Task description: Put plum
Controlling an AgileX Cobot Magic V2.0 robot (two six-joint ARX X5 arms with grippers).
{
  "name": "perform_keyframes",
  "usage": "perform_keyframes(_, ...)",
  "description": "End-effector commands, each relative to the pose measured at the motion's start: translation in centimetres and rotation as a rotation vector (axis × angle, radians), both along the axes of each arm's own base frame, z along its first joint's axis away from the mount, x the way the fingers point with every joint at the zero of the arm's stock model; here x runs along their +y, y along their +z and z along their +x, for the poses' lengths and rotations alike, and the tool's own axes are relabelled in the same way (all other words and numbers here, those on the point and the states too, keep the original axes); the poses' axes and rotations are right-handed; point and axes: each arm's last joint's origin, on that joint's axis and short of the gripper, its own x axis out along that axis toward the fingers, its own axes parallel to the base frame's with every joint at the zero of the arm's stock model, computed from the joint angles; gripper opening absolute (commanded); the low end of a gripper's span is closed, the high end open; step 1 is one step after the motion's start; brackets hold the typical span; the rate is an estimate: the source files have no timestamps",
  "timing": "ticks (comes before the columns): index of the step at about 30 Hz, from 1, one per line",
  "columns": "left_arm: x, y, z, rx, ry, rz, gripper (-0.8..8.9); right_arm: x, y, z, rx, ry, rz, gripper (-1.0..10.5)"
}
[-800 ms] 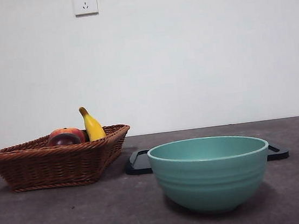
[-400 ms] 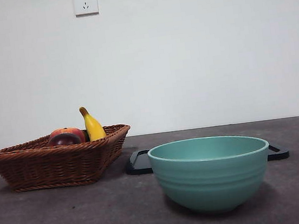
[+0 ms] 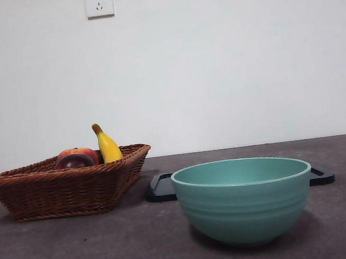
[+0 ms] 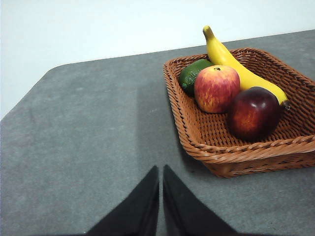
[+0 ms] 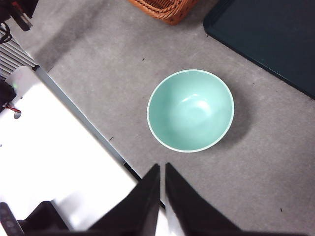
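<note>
Plum point(image 4: 253, 113) sits in wicker basket point(image 4: 206, 135), touching banana point(image 4: 236, 66) at its 12 o'clock and peach-like fruit point(image 4: 216, 88) at 10; left gripper point(image 4: 161, 196) and right gripper point(image 5: 162, 191), jaws closed, empty, risk nudging neighbours or slipping on glossy skin.

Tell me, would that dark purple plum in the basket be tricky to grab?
Probably somewhat. The plum looks smooth and glossy, so jaws might slip on it. Being round, it could roll if nudged, though the banana and the basket wall beside it would likely stop it.

Closed right hand point(image 5: 161, 169) off to the side of teal bowl point(image 5: 191, 110)
</note>
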Motion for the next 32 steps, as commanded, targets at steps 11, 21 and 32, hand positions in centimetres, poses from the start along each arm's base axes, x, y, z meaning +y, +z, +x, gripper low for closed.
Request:
perform_keyframes(11,0.0,-0.8,0.1,0.026,0.006,-0.001,0.12,-0.1,0.8,0.2,-0.116,0.026,-0.008,0.1)
perform_keyframes(21,0.0,-0.7,0.1,0.025,0.006,-0.001,0.12,-4.1,-1.5,2.4,-0.554,-0.355,0.092,0.1)
perform_keyframes(32,0.0,-0.8,0.1,0.026,0.006,-0.001,0.11,-8.3,-11.6,0.5,-0.901,-0.776,0.034,0.1)
